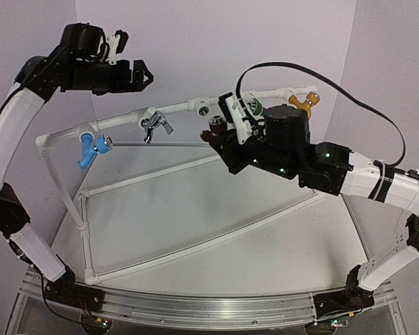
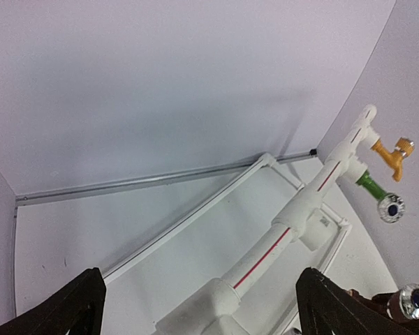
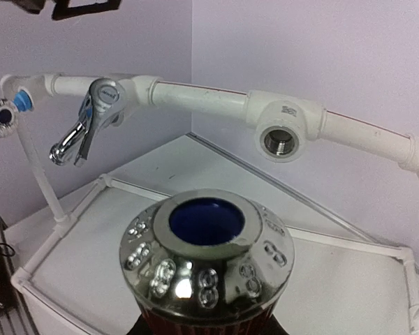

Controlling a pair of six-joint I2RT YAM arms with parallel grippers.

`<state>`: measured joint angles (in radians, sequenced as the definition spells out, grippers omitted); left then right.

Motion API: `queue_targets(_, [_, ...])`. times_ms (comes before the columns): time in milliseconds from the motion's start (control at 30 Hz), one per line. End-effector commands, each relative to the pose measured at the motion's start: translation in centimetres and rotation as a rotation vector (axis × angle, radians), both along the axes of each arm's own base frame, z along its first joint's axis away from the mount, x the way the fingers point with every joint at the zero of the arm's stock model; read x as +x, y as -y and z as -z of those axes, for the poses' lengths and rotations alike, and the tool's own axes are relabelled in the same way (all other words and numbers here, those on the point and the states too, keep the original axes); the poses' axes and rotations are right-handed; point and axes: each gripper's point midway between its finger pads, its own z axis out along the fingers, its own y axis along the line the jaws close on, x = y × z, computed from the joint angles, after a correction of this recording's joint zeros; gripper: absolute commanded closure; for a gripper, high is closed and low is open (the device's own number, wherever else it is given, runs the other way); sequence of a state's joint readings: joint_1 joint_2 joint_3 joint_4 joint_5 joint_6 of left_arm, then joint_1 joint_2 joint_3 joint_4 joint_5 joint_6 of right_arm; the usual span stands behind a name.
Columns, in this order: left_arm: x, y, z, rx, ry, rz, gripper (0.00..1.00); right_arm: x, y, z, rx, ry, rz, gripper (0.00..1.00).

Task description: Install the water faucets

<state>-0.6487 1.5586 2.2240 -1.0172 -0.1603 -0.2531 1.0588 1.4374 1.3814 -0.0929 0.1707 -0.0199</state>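
Nearest, the brown tap [image 3: 209, 255] sat clamped in the right claw [image 1: 222, 134], near the empty tee socket [image 3: 279, 139] between the chrome tap [image 3: 84, 129] and green tap [image 1: 255, 107]. The left claw [image 1: 136, 73] hung wide and empty, high at far left. The thread probably needed squaring to the socket before turning, to avoid cross-threading.
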Motion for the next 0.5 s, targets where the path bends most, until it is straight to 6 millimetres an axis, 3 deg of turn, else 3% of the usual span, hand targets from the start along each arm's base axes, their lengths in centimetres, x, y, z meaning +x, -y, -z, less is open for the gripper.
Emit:
queue_targets(0, [1.1, -0.6, 0.9, 0.019, -0.023, 0.021, 0.02, 1.4, -0.1, -2.1, -0.183, 0.247, 0.094, 1.0])
queue_targets(267, [1.9, 0.8, 3.7, 0.006, -0.079, 0.113, 0.03, 1.9, -1.5, 0.1, -0.614, 0.619, 0.018, 1.0])
queue_targets(467, [0.9, 3.3, 5.6, -0.006, -0.125, 0.275, 0.03, 1.9, -0.9, -1.8, -0.756, 0.766, 0.034, 1.0])
